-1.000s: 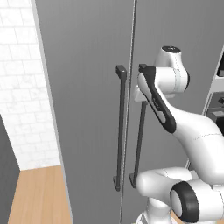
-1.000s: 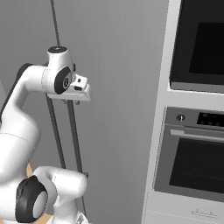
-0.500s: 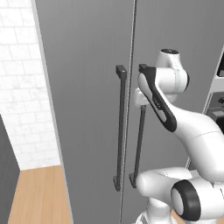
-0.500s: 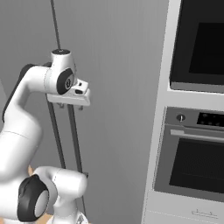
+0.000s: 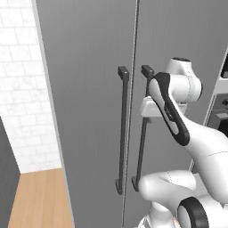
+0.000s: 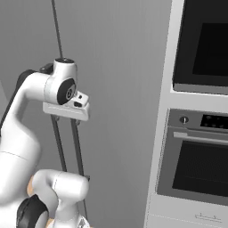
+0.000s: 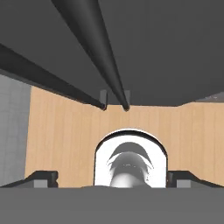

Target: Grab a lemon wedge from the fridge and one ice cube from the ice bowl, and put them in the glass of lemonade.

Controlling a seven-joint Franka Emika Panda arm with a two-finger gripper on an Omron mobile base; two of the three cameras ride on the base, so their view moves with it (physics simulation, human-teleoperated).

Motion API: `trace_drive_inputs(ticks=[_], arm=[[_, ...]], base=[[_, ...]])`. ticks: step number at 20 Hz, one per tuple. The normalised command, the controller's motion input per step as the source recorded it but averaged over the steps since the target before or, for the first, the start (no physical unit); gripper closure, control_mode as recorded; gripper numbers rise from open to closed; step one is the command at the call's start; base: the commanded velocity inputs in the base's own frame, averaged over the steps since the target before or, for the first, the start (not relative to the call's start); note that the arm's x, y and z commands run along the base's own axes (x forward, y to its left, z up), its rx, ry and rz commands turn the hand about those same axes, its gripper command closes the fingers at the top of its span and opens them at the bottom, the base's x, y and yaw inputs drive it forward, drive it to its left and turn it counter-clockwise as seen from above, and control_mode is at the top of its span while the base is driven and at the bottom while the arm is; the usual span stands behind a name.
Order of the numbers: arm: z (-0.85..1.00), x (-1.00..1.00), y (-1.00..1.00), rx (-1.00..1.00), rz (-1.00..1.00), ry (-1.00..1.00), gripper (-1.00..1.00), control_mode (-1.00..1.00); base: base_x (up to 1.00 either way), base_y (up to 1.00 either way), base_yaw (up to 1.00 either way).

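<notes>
Spread wide, the gripper (image 7: 112, 177) holds nothing: in the hand view its two dark fingertips (image 7: 41, 176) stand far apart at the bottom corners, with the robot's own white base on the floor (image 7: 65, 131) between them. That view looks straight down the front of the fridge (image 5: 89, 89), so the two dark bar handles run away from the camera as long tapering rods, the right-door handle (image 7: 94, 39) nearer the middle and the left-door handle (image 7: 43, 78) beside it.

From the left base view the hand sits at the upper end of the right-door handle, hard against it, though whether it touches cannot be told. Both fridge doors are shut, and the handles stand upright, side by side at the door seam.

Over in the right base view, a black wall oven (image 6: 200, 44) stands to the fridge's right, with a second oven (image 6: 196, 164) below it.
</notes>
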Motion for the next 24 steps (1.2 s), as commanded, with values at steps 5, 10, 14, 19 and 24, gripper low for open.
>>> trace_drive_inputs(ticks=[5, 10, 14, 19, 24], arm=[[0.0, -0.02, 0.0, 0.0, -0.01, 0.0, -1.0, 1.0], [0.0, 0.0, 0.0, 0.0, 0.0, 0.0, -1.0, 1.0], [0.0, 0.0, 0.0, 0.0, 0.0, 0.0, -1.0, 1.0], [0.0, 0.0, 0.0, 0.0, 0.0, 0.0, -1.0, 1.0], [0.0, 0.0, 0.0, 0.0, 0.0, 0.0, -1.0, 1.0]], base=[[-0.58, -0.06, -0.05], [-0.89, 0.0, -0.08], [-0.55, 0.0, -0.01], [-0.29, -0.12, 0.08], [-0.14, 0.0, 0.05]])
